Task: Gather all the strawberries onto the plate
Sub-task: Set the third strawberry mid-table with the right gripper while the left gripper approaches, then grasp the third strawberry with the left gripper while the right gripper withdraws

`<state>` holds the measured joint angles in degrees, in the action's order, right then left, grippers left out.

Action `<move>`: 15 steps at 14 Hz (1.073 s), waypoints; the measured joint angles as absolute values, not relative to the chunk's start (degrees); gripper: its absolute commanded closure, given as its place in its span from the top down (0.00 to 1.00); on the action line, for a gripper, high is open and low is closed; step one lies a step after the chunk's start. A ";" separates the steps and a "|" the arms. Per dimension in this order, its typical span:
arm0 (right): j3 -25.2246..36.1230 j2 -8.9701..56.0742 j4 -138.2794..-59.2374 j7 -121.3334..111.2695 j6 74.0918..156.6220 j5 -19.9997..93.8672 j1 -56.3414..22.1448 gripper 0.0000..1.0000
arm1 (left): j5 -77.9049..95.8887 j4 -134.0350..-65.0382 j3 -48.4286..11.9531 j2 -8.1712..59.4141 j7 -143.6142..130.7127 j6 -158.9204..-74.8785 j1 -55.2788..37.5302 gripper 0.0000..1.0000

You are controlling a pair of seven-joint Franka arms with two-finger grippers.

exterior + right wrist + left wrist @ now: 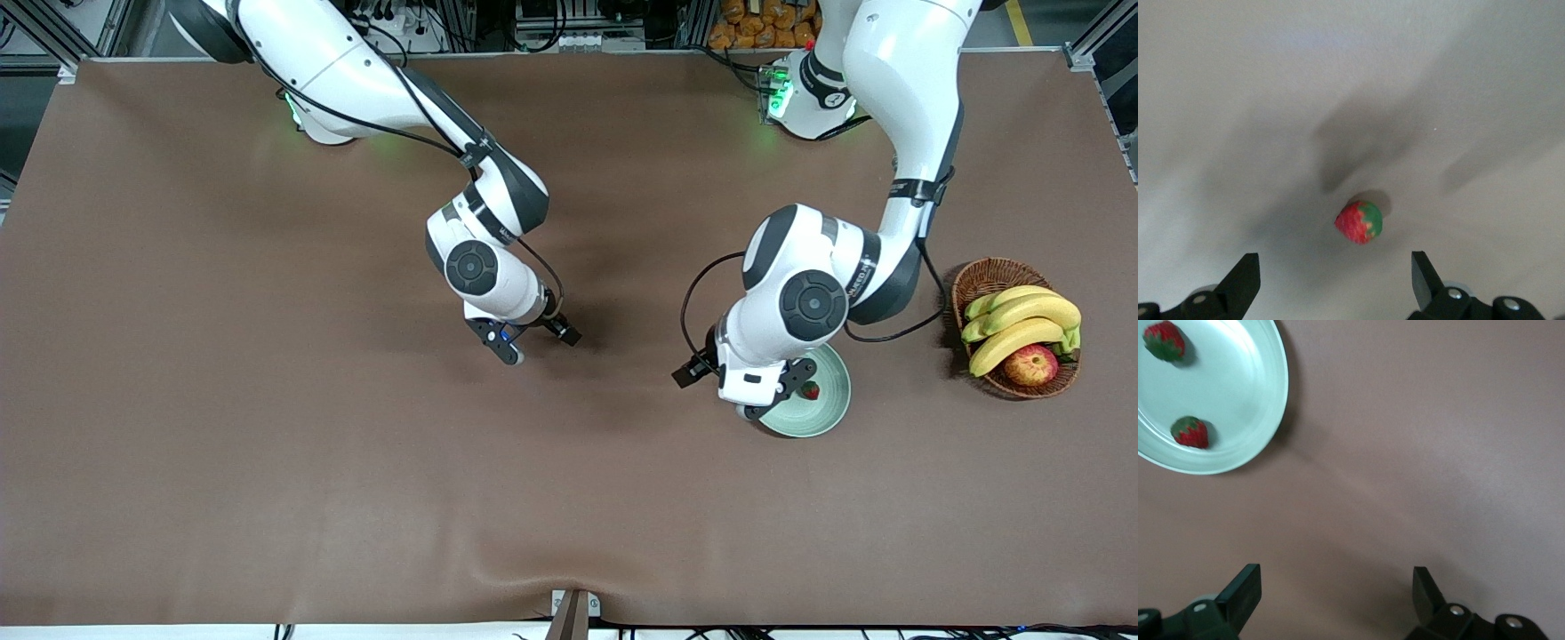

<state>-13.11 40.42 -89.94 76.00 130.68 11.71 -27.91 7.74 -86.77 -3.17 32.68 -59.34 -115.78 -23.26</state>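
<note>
The pale green plate (827, 391) lies toward the left arm's end of the table. One strawberry (810, 389) shows in it in the front view. The left wrist view has the plate (1238, 380) holding two strawberries (1165, 340) (1191, 432). My left gripper (1336, 587) is open and holds nothing, over bare table just beside the plate's rim; its hand (751, 387) hides part of the plate. My right gripper (1335, 273) is open over mid-table (540, 345). A third strawberry (1359, 222) lies on the table below it, free of the fingers, and is hidden in the front view.
A brown wicker basket (987, 276) with bananas (1022, 320) and an apple (1031, 364) stands at the left arm's end of the table, beside the plate. The brown table top (267, 444) stretches wide toward the front camera.
</note>
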 measured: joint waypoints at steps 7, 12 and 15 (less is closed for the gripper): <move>-12.87 36.41 -86.06 75.74 124.39 11.31 -21.00 1.00 | 7.74 -86.39 -3.21 36.19 -73.34 -120.51 -27.24 1.00; -12.82 36.11 -81.57 71.34 118.12 9.19 -15.21 1.00 | 7.74 -83.54 -3.29 39.55 -86.36 -123.25 -33.41 1.00; -12.87 36.07 -79.56 67.10 114.73 8.64 -11.25 1.00 | 7.74 -83.26 -3.30 41.61 -95.16 -129.36 -38.08 1.00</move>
